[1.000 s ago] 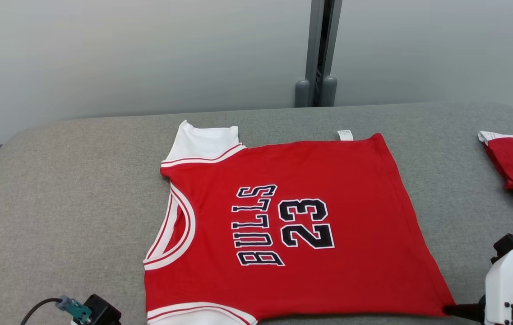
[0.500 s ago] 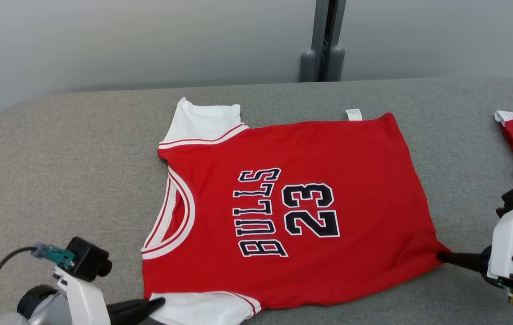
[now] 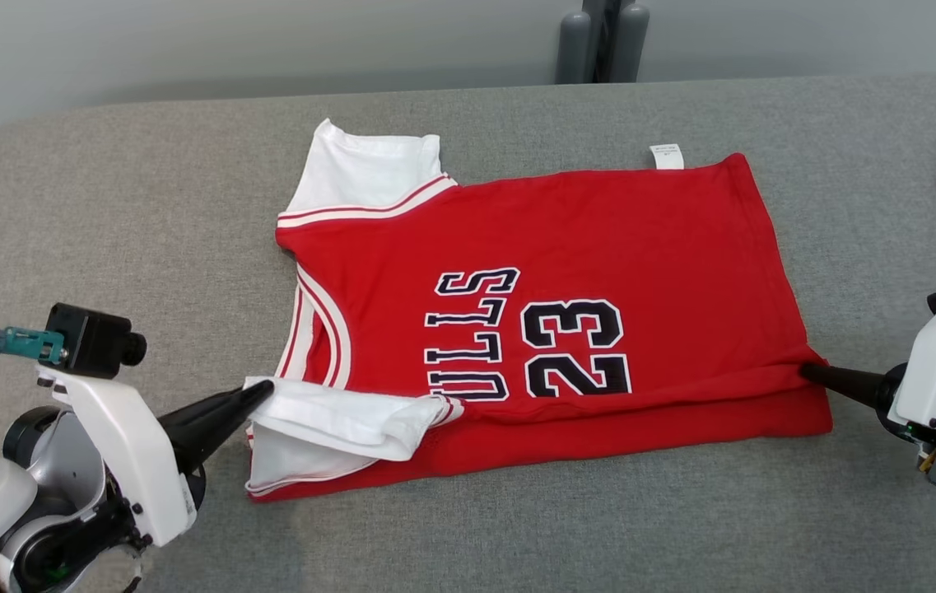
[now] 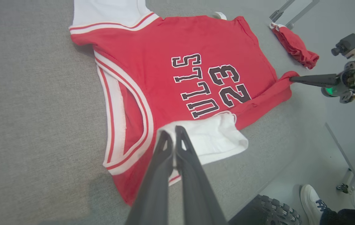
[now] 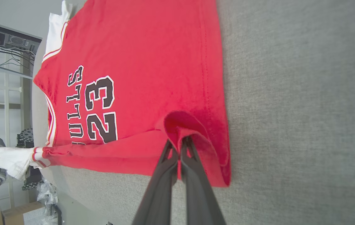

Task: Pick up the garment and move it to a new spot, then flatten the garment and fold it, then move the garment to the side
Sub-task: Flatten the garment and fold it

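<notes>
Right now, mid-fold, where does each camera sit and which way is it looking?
Head view: on the head, facing forward and down at the grey table and red jersey; left tool grips the white sleeve lower left, right tool the hem corner at right.
Left wrist view: on the left wrist, looking along its fingers across the jersey toward the right tool.
Right wrist view: on the right wrist, looking along its fingers down the folded edge.
Shared: all three show the 23 print.
</notes>
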Robot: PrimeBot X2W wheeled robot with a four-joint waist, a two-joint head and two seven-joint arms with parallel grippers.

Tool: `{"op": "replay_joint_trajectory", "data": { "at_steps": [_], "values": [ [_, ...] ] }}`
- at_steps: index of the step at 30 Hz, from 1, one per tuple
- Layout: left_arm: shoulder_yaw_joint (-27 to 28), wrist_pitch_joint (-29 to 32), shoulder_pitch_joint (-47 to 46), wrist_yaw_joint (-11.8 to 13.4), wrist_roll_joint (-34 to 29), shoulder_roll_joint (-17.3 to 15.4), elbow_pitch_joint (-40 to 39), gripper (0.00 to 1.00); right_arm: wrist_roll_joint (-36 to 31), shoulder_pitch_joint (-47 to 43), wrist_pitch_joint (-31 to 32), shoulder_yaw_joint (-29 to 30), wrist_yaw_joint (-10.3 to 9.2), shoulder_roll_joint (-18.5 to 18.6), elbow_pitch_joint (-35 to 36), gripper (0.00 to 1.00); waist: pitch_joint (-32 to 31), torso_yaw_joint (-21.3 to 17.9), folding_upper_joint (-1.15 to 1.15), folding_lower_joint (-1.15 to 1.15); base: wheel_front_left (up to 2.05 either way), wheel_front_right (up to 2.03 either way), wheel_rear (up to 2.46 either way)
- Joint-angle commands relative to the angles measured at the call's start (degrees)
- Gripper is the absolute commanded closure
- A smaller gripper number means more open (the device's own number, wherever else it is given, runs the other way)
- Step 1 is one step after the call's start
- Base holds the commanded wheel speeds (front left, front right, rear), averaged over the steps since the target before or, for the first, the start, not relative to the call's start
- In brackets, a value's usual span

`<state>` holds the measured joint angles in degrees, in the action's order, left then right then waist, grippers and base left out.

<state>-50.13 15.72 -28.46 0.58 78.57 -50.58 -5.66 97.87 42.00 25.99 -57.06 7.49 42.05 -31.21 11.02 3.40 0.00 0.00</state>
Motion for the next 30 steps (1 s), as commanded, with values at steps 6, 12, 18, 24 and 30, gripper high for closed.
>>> {"op": "replay_joint_trajectory", "data": {
  "at_steps": [6,12,18,24,30],
  "values": [
    [0.8,-1.8,-2.6,0.9,-1.5,2.7,4.3,1.00,-0.5,1.2,-2.1,0.2,0.00,-1.6,-1.9,1.00,1.6,-0.1,0.00,0.00,0.00,0.00,0.00],
    [0.9,-3.2,-3.9,1.1,-2.7,4.7,7.1,1.00,-1.2,1.9,-4.2,0.7,0.00,-2.7,-1.7,1.00,2.3,-0.2,0.00,0.00,0.00,0.00,0.00],
    [0.8,-4.4,-6.0,1.4,-4.3,7.2,11.1,1.00,-1.7,2.0,-4.9,0.9,0.00,-3.2,-1.8,1.00,3.2,-0.2,0.00,0.00,0.00,0.00,0.00],
    [0.5,-5.4,-7.7,0.8,-6.2,9.1,15.0,1.00,-2.0,2.1,-5.5,1.2,0.00,-3.6,-1.9,1.00,3.9,-0.2,0.00,0.00,0.00,0.00,0.00],
    [0.8,-8.6,-8.3,1.8,-7.4,11.6,18.6,0.00,-1.7,2.3,-8.7,2.8,0.00,-4.9,-2.6,0.00,4.1,-0.2,0.00,0.00,0.00,0.00,0.00]
  ]
}}
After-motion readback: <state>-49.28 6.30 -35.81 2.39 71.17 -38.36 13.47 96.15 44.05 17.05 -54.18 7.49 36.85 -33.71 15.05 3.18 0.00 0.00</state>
